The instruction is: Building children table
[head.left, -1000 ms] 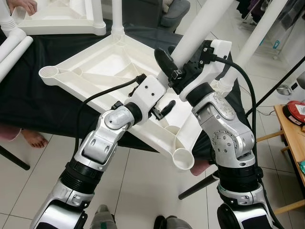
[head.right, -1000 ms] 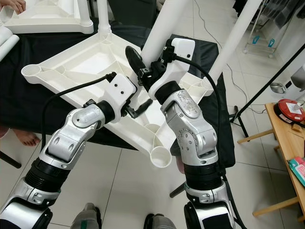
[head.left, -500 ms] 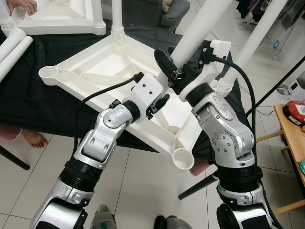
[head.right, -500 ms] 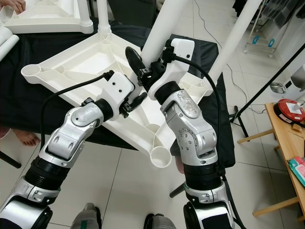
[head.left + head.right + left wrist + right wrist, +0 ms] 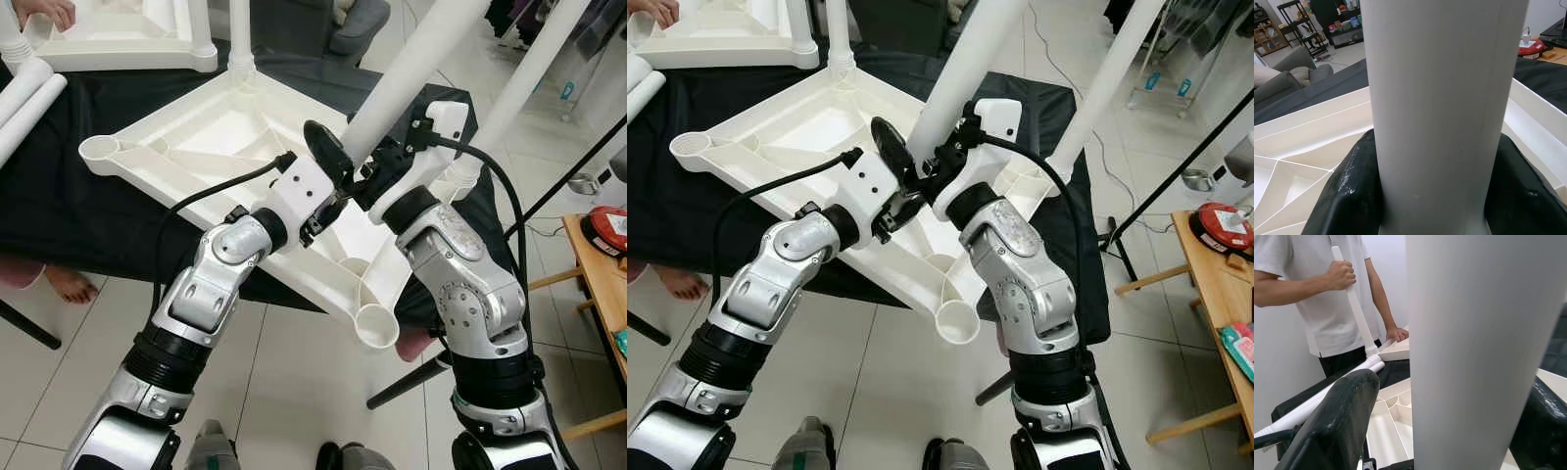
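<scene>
The white tabletop (image 5: 220,147) lies upside down on a black-draped table (image 5: 59,211), its ribbed underside facing up. A white leg (image 5: 411,64) is held at a slant above the tabletop. Both grippers meet at the foot of this leg. The left gripper (image 5: 1442,196) has its black fingers (image 5: 1347,191) closed on the leg, one on each side, touching it. The right gripper (image 5: 1459,416) is open around the leg, just above the left one, its fingers (image 5: 1334,411) flanking the tube. Another leg (image 5: 534,73) stands in the tabletop's far right corner socket; the near corner socket (image 5: 377,326) is open. Beyond the tabletop, a person (image 5: 1317,293) grips a further white leg (image 5: 1354,308).
</scene>
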### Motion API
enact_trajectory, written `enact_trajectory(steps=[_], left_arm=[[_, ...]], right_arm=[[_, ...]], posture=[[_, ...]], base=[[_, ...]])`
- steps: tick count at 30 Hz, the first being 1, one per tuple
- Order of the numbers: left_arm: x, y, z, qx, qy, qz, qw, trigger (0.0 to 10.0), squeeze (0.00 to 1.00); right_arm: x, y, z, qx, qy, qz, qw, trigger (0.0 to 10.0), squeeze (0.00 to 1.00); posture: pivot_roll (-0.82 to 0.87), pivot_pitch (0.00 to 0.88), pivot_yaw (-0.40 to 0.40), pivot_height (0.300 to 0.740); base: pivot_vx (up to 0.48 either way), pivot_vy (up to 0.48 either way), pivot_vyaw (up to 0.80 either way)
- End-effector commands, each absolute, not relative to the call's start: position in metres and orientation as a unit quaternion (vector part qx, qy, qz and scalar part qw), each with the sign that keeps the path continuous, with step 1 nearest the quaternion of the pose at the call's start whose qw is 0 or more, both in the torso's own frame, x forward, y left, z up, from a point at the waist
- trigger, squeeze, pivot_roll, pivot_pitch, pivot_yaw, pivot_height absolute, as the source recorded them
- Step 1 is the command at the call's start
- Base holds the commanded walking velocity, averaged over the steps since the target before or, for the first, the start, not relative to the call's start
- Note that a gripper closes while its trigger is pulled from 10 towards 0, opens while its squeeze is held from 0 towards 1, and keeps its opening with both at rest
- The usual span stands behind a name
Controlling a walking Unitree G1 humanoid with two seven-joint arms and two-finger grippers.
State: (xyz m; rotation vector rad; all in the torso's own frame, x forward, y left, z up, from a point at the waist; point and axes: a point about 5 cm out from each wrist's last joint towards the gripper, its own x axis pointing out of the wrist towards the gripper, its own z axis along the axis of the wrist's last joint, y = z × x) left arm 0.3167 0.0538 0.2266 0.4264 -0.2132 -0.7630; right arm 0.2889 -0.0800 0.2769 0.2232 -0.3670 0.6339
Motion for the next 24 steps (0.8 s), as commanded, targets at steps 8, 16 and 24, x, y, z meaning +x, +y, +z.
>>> enact_trajectory(steps=[8,16,24], left_arm=[[0.309,0.047,0.242,0.203,-0.155,-0.378,0.89,0.0,0.0],[0.304,0.045,0.246,0.198,-0.168,-0.391,0.883,0.0,0.0],[0.3,0.04,0.251,0.191,-0.181,-0.407,0.875,0.0,0.0]], right_arm=[[0.302,-0.095,0.241,0.125,-0.114,0.254,0.952,10.0,0.0],[0.303,-0.095,0.238,0.104,-0.103,0.283,0.948,10.0,0.0],[0.29,-0.071,0.232,0.108,-0.096,0.39,0.909,10.0,0.0]], posture=[[0.19,0.127,-0.098,0.74],[0.19,0.126,-0.098,0.74],[0.2,0.12,-0.099,0.74]], base=[[0.0,0.0,0.0],[0.0,0.0,0.0],[0.0,0.0,0.0]])
